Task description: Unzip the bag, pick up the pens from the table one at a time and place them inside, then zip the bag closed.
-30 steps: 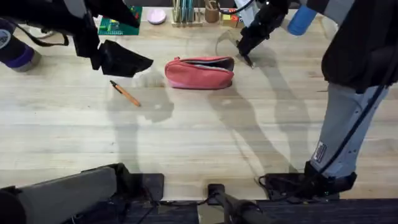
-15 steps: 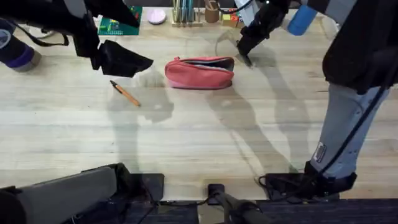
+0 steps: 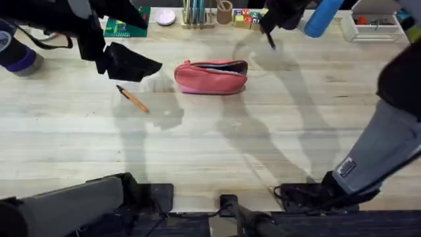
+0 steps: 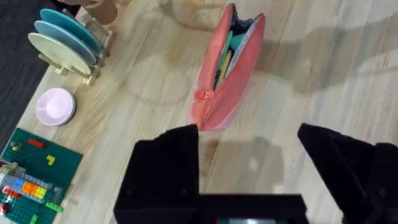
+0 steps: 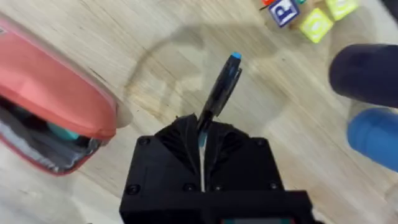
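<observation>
**Bring the black pen over the open bag and drop it in lengthwise**

The right pincer point(image 5: 201, 138) is closed on the black pen point(image 5: 221, 90), high in the upper right of the overhead frame, above the bench point(image 3: 276, 131). The bag point(image 3: 210, 76) lies at upper centre, its zipper open and its mouth gaping. I think the pen should come down in line with the long opening, tip first, low enough that it does not bounce off the fabric lip. The left pincer point(image 4: 249, 152) hangs open high above the bench, left of the bag, holding nothing; it could press the bag if it slides. The orange pen point(image 3: 132, 99) waits on the bench, left of centre.
</observation>
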